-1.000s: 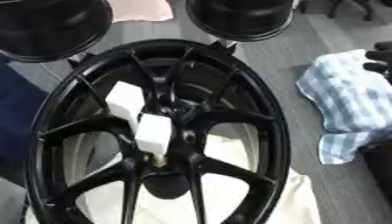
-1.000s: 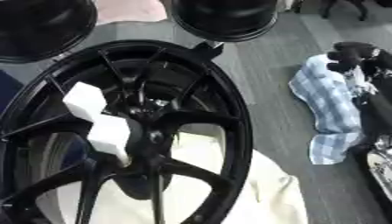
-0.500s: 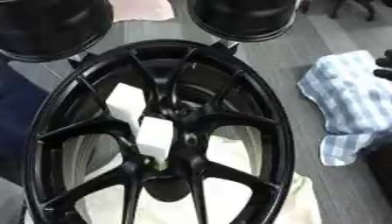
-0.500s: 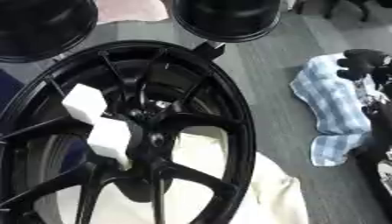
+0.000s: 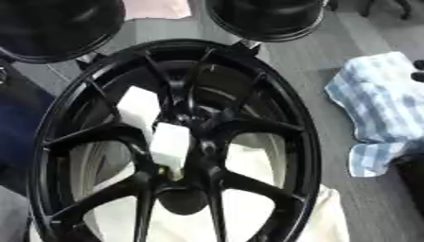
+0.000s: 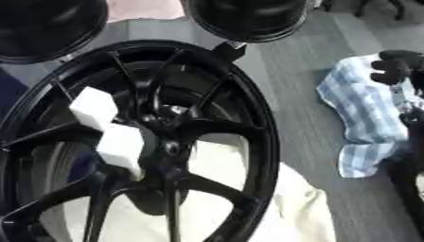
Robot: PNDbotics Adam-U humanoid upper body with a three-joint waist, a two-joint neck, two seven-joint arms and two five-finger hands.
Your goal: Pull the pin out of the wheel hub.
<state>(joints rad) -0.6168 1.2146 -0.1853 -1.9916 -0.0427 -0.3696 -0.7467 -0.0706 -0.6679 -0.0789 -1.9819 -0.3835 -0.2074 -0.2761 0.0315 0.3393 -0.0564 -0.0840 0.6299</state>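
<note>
A black spoked wheel (image 5: 178,142) lies flat on a cream cloth (image 6: 248,189), two white blocks (image 5: 170,144) resting on its spokes beside the hub (image 6: 170,149). The right hand (image 6: 397,66) sits on a blue checked cloth (image 6: 364,108), fingers mostly extended, grasping nothing visible. No pin can be made out.

1. Light is even and moderately bright, falling from above, with no hard shadows on the grey carpeted floor (image 5: 331,61).
2. Soft glare streaks the glossy black spoked wheel rim (image 5: 308,142) (mostly along its right edge).
3. Both views are slightly blurred; the blue-and-white checked cloth (image 6: 364,118) looks smeared.
</note>
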